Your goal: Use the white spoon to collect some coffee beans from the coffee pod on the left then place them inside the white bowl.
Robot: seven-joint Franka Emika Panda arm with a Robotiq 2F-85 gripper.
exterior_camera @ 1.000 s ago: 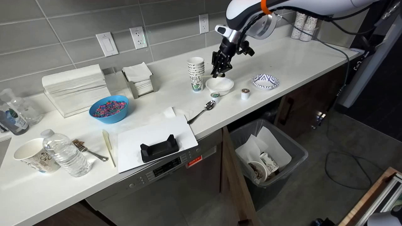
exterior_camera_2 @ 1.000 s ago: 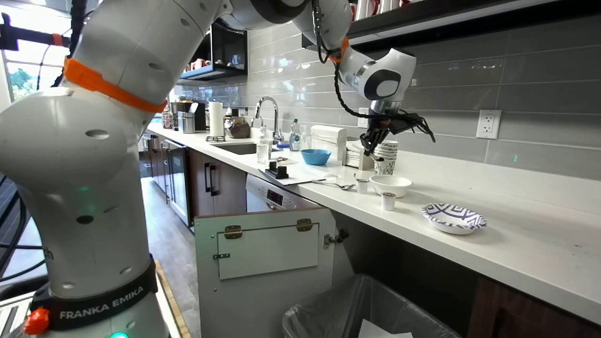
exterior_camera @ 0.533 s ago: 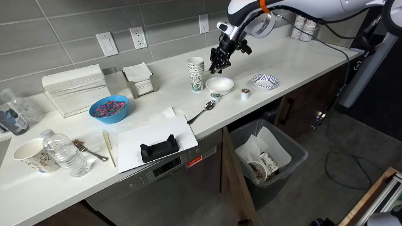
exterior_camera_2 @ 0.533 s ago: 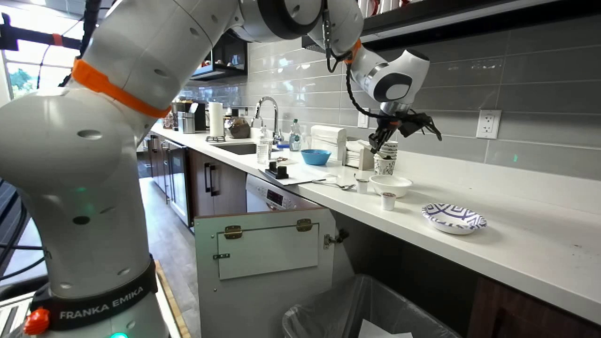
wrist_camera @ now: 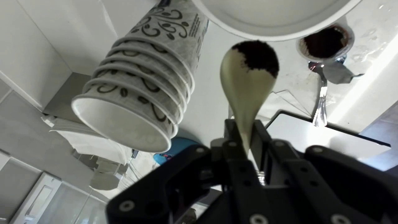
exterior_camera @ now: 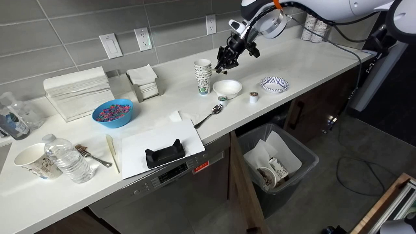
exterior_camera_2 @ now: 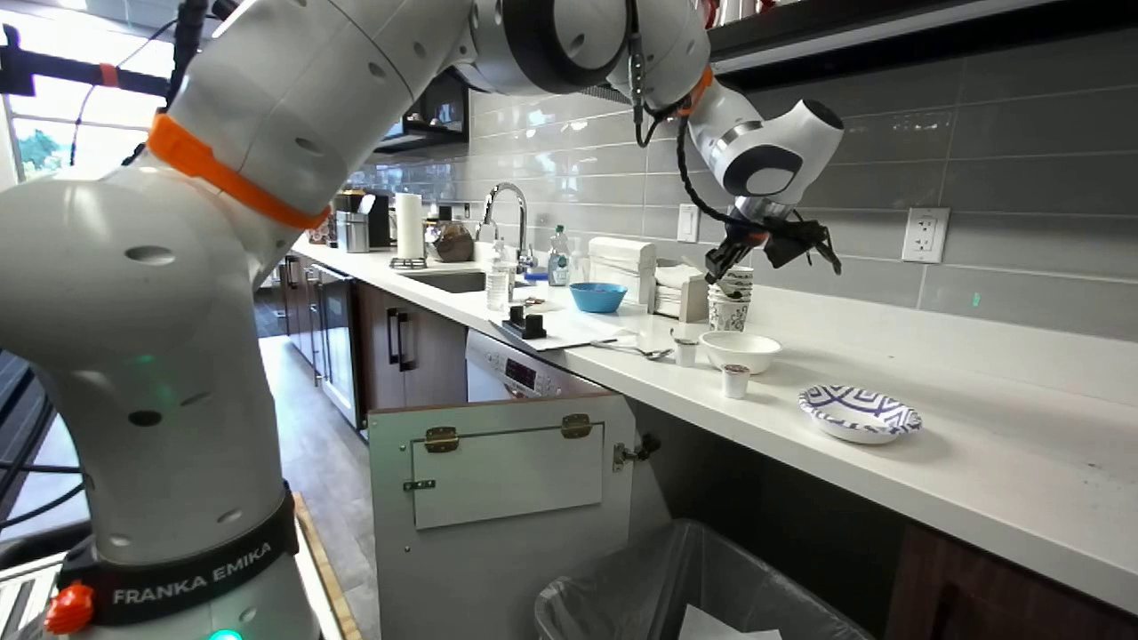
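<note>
White spoon point(wrist_camera: 245, 87) and gripper point(wrist_camera: 245, 125) had risen since a second before; spoon hung near the white bowl point(exterior_camera_2: 742, 358), higher than its rim, dark grounds point(wrist_camera: 260, 57) coating the head's tip. Gripper was narrow, clamped on the spoon's neck. Coffee pod point(exterior_camera_2: 685, 354) stood just beside the bowl, second pod point(exterior_camera_2: 735, 383) near, stacked paper cups point(wrist_camera: 140, 77) also close by
</note>
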